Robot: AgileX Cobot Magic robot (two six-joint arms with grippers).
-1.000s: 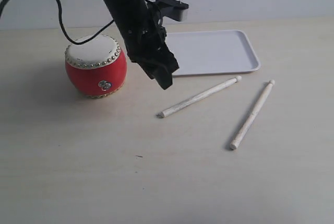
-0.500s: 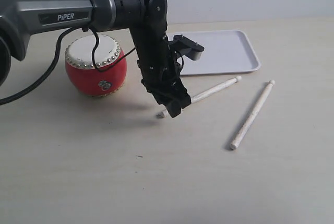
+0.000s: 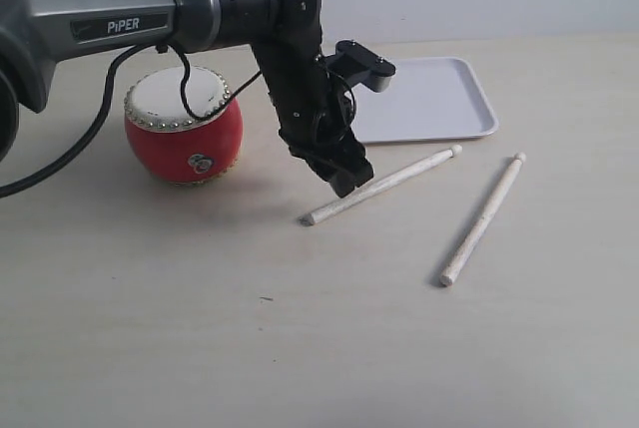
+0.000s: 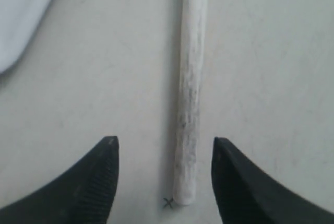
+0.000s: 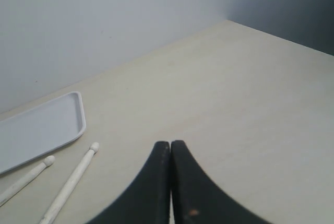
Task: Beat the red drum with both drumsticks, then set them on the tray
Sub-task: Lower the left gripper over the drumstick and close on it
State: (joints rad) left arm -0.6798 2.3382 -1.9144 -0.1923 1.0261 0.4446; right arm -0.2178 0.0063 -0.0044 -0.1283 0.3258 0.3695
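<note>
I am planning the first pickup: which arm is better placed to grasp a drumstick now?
Left. The left tool is open, lined up over the plain end of one drumstick. The right tool is shut, near neither stick.

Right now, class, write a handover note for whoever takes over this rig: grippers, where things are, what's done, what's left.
Left gripper: open, jaws astride the plain end of the first drumstick, not closed.
Right gripper: shut, empty.
Second drumstick lies on the table beside it; tray holds no stick; red drum upright.
Done: nothing visible.
Left: grasp both sticks, beat drum, tray them.
</note>
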